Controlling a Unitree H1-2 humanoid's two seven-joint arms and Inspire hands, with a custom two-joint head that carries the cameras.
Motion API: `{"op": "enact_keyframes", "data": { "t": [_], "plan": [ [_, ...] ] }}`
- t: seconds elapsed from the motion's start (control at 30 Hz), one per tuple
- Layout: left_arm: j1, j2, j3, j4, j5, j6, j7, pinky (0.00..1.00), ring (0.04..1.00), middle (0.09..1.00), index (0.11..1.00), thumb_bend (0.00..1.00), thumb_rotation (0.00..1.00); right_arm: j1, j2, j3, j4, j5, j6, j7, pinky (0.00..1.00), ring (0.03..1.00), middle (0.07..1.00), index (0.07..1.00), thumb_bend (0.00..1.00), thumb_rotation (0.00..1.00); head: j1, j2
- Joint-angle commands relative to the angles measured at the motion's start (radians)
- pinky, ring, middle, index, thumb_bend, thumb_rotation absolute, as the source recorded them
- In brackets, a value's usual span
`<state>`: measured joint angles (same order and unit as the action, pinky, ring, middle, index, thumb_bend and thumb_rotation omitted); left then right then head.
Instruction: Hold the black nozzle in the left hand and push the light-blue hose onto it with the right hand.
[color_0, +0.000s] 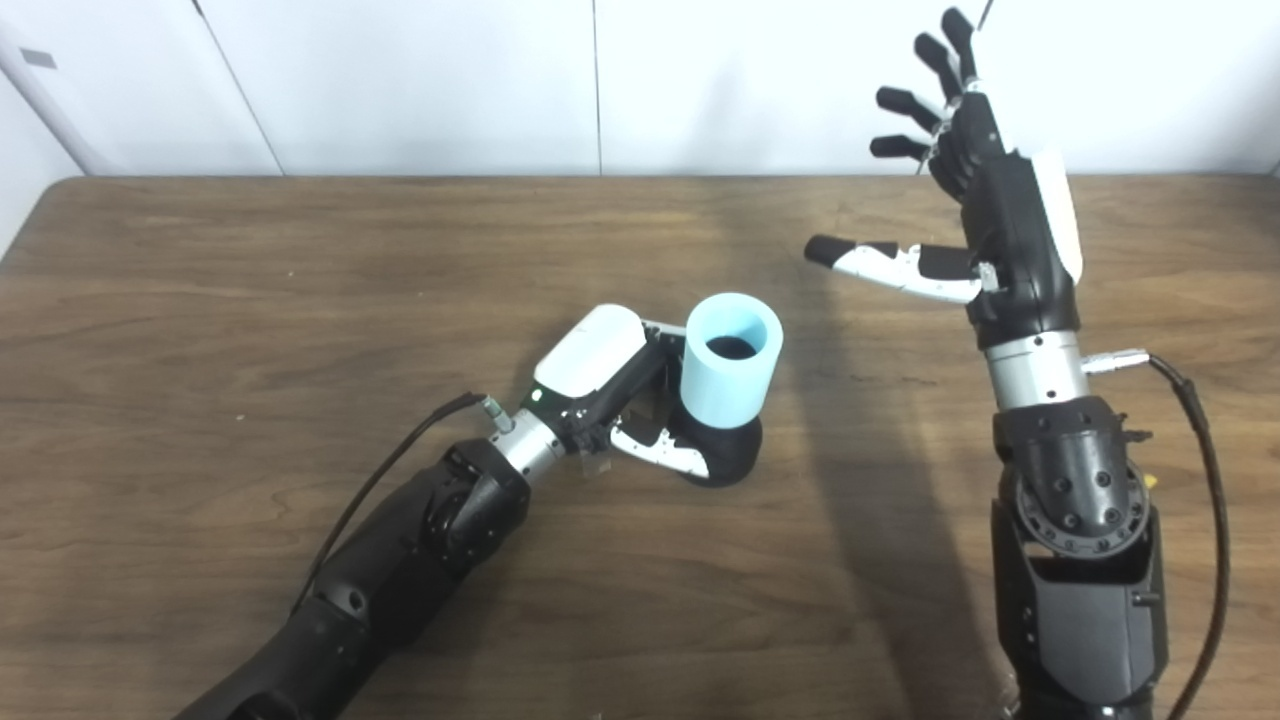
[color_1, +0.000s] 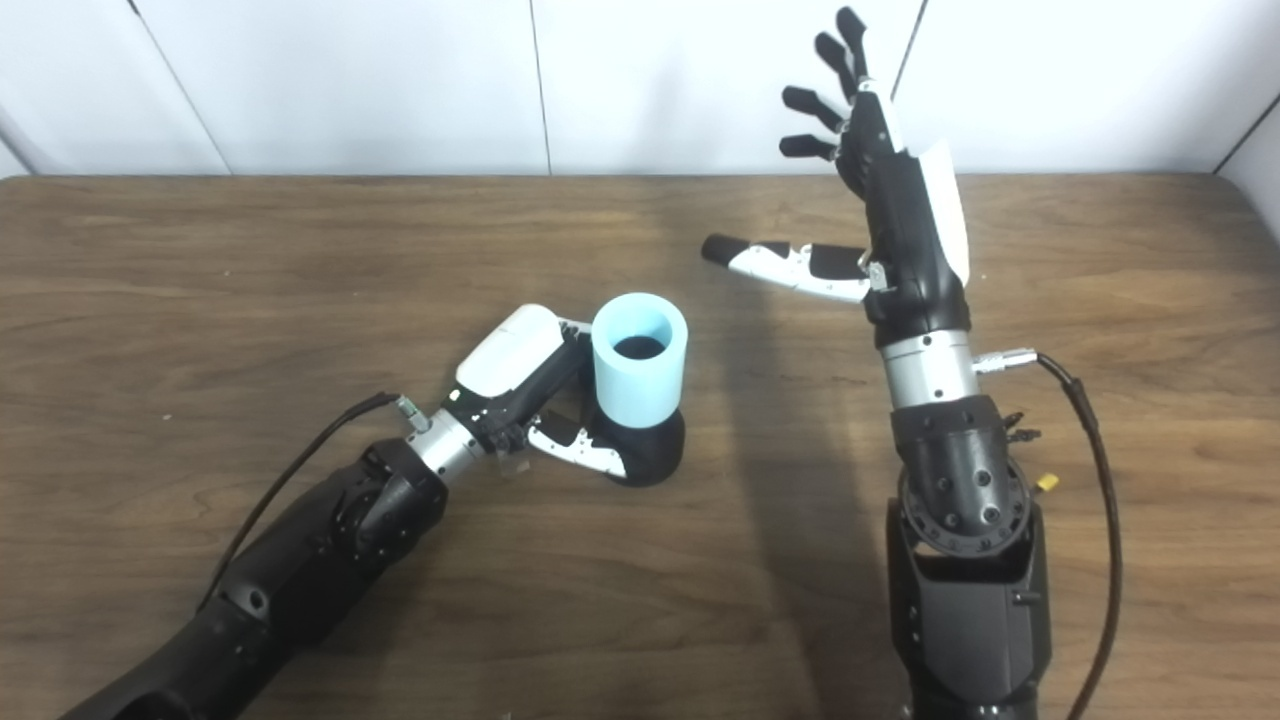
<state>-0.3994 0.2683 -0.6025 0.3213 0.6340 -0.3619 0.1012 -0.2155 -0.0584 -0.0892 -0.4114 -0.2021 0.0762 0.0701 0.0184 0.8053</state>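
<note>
Near the middle of the brown wooden table (color_0: 300, 250), the short light-blue cylindrical hose (color_0: 732, 370) stands upright, seated on the rounded black nozzle (color_0: 728, 452) that rests on the wood. Left hand (color_0: 620, 395) lies low beside them, its fingers and thumb wrapped around the nozzle. Right hand (color_0: 985, 215) is raised well apart, fingers spread wide and holding nothing.

bright, even overhead light — soft shadows streak the table (color_0: 300, 300), frames sharp, faint glare.
</note>
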Motion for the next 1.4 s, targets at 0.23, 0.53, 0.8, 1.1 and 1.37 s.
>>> {"op": "enact_keyframes", "data": {
  "t": [0.23, 0.53, 0.8, 1.1, 1.37],
  "plan": [
    [0.107, 0.041, -0.054, 0.130, 0.053, 0.087, -0.148, 0.43, 0.430, 0.482, 0.525, 0.50, 0.00, 0.028, -0.041, -0.045, 0.105, 0.175, 0.059, 0.014, 0.54, 0.687, 0.838, 0.859, 0.59, 0.14, -0.007, -0.015],
    [0.125, 0.046, -0.019, 0.022, 0.069, 0.177, -0.160, 0.47, 0.541, 0.553, 0.589, 0.71, 0.02, 0.067, -0.080, 0.026, 0.129, 0.210, 0.156, 0.072, 0.48, 0.637, 0.823, 0.832, 0.74, 0.27, -0.009, -0.046],
    [0.138, 0.043, 0.081, -0.152, 0.041, 0.300, -0.200, 0.70, 0.865, 0.936, 0.941, 0.94, 0.20, 0.086, -0.046, 0.028, 0.205, 0.233, 0.138, 0.049, 0.49, 0.666, 0.863, 0.853, 0.74, 0.25, -0.005, -0.069],
    [0.164, -0.023, 0.290, -0.205, -0.158, 0.341, -0.215, 0.74, 0.914, 0.959, 0.997, 0.99, 0.27, 0.096, -0.002, 0.029, 0.274, 0.214, 0.080, -0.013, 0.53, 0.685, 0.854, 0.847, 0.79, 0.27, -0.006, -0.094],
    [0.213, -0.127, 0.509, -0.224, -0.477, 0.342, -0.217, 0.61, 0.735, 0.807, 0.858, 0.83, 0.27, 0.097, 0.054, -0.022, 0.311, 0.308, 0.047, -0.042, 0.51, 0.709, 0.845, 0.845, 0.64, 0.31, -0.002, -0.125]
  ]
}}
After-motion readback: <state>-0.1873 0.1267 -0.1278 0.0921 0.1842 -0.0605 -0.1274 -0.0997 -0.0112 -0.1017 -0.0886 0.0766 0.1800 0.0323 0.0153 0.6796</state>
